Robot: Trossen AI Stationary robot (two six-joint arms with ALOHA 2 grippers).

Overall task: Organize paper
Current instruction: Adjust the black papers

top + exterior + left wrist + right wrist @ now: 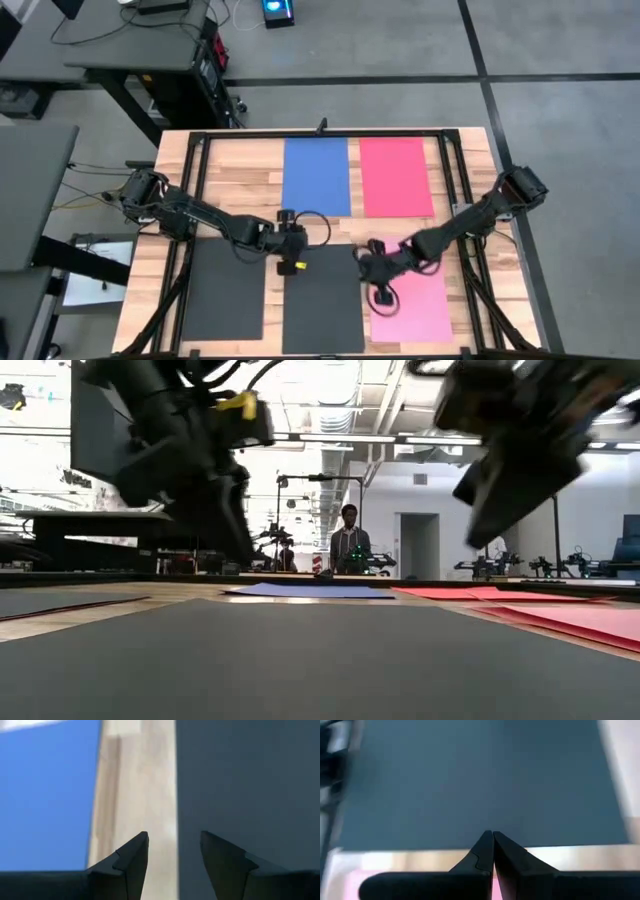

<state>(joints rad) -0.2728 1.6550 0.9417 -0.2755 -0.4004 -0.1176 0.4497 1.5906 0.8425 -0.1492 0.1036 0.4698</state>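
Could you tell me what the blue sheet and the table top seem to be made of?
The blue sheet looks like thin matte paper or card: flat, evenly coloured, no glare, its edge barely raised in the low view. The table top appears to be pale wood, perhaps butcher block, with joined strips and visible grain.
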